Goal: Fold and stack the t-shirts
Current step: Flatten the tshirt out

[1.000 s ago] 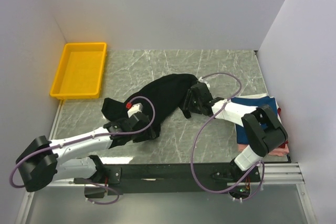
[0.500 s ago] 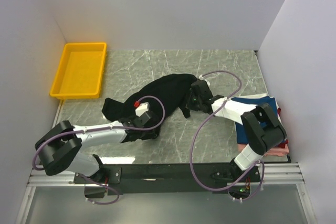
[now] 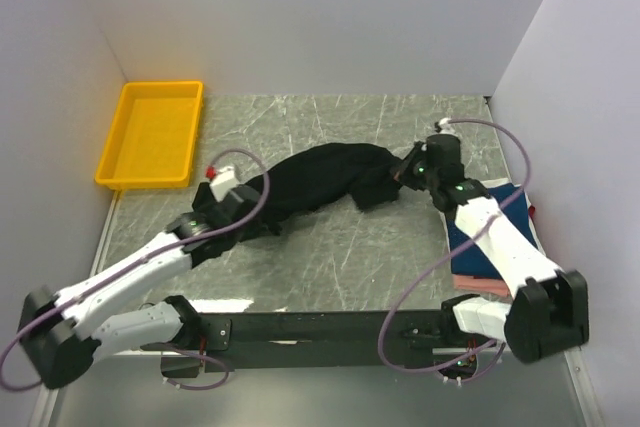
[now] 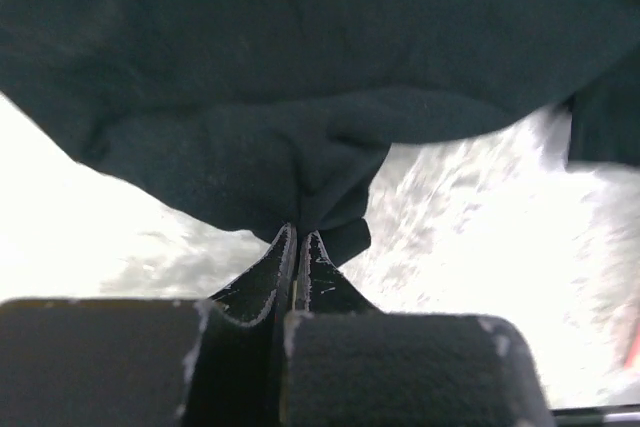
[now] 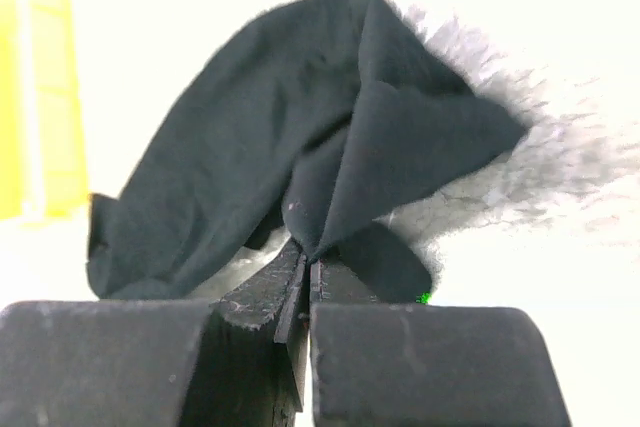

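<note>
A black t-shirt (image 3: 315, 179) is stretched in a bunched band across the middle of the marble table, lifted at both ends. My left gripper (image 3: 215, 209) is shut on its left end, the cloth pinched between the fingertips (image 4: 300, 242). My right gripper (image 3: 408, 173) is shut on its right end; in the right wrist view the black cloth (image 5: 300, 147) rises from the closed fingertips (image 5: 305, 259). A folded navy t-shirt (image 3: 470, 237) lies at the right edge on top of a pink one (image 3: 478, 285), under my right arm.
A yellow plastic tray (image 3: 152, 134) stands at the back left corner of the table. White walls close in the left, back and right sides. The arm bases sit on a black rail (image 3: 330, 327) along the near edge.
Both grippers closed on the black t-shirt and pulled apart: the left moved left and back, the right swung right and back. The shirt went from a heap to a stretched band.
</note>
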